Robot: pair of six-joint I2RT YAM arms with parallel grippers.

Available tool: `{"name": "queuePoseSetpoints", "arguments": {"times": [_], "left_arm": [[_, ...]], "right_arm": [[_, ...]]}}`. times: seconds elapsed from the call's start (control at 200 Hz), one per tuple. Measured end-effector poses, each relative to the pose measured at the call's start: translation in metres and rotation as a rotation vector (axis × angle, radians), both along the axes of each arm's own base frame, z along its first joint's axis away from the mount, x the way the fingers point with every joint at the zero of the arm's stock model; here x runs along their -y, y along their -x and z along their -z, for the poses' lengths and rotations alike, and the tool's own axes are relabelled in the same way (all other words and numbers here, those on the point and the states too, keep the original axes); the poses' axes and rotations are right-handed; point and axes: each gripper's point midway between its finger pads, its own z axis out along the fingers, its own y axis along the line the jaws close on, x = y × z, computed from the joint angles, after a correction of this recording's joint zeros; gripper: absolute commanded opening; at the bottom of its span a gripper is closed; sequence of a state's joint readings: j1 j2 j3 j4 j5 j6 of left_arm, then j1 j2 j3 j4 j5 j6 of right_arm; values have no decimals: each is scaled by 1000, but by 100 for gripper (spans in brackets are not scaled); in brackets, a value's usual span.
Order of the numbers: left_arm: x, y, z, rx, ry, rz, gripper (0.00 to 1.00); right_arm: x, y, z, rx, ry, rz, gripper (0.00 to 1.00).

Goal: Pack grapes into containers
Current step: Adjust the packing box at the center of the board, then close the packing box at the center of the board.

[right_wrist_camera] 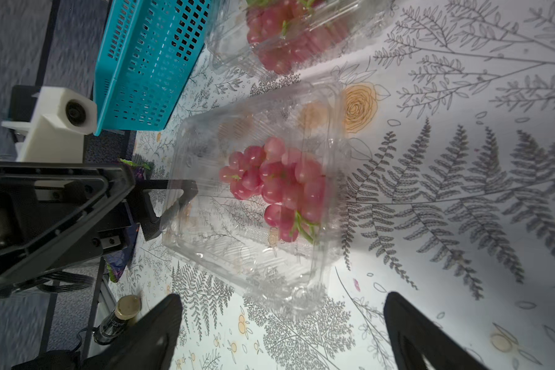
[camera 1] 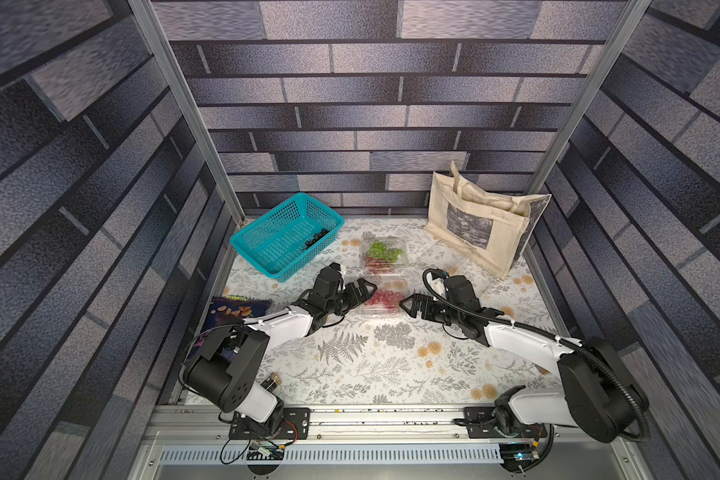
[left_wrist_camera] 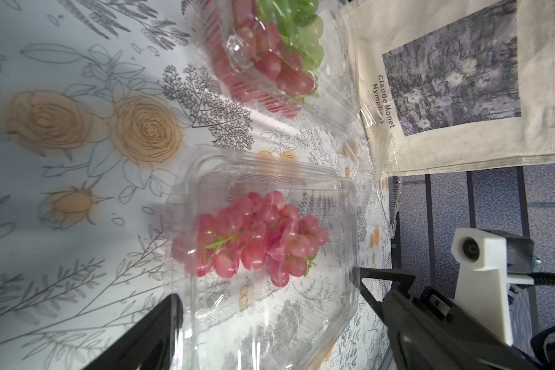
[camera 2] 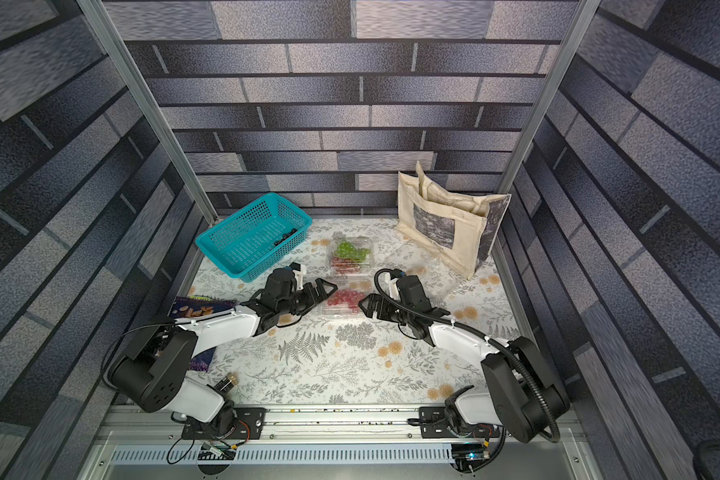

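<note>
Open-jawed, the black left gripper (camera 1: 368, 293) and black right gripper (camera 1: 405, 306) flank a clear plastic clamshell container (camera 1: 381, 313) at the centre of both top views. Their fingers are spread wide and pinch nothing, apparently posted either side to steady the box or press its lid. A bunch of red grapes (camera 1: 385, 298) lies inside. Just above in frame, a second clear clamshell (camera 1: 404, 262) holds green and red bunches (camera 1: 381, 249). The black-purple bunch (camera 1: 316, 240) lies in the teal perforated basket (camera 1: 267, 253), upper left, not yet packed.
</note>
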State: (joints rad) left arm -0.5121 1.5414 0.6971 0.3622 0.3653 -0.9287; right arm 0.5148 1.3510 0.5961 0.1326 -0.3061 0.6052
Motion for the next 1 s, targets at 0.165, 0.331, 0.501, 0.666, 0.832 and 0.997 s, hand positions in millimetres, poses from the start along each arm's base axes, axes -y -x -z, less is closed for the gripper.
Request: {"name": "queuePoseSetpoints", "arguments": {"times": [0.165, 0.331, 0.501, 0.666, 0.832, 0.997], "left_arm": [[21, -6, -7, 21, 15, 33, 100], [12, -12, -6, 19, 19, 7, 100], [-28, -8, 0, 1, 8, -71, 100], [-31, 14, 15, -22, 16, -54, 96], [-24, 35, 30, -36, 31, -21, 79], [-19, 37, 24, 5, 61, -14, 55]], "right_arm": [[4, -4, 0, 1, 19, 14, 100], [9, -11, -1, 0, 43, 33, 100], [9, -19, 0, 3, 80, 32, 100], [7, -25, 6, -10, 110, 23, 100], [4, -34, 5, -7, 122, 22, 100], [2, -42, 3, 3, 131, 25, 100]]}}
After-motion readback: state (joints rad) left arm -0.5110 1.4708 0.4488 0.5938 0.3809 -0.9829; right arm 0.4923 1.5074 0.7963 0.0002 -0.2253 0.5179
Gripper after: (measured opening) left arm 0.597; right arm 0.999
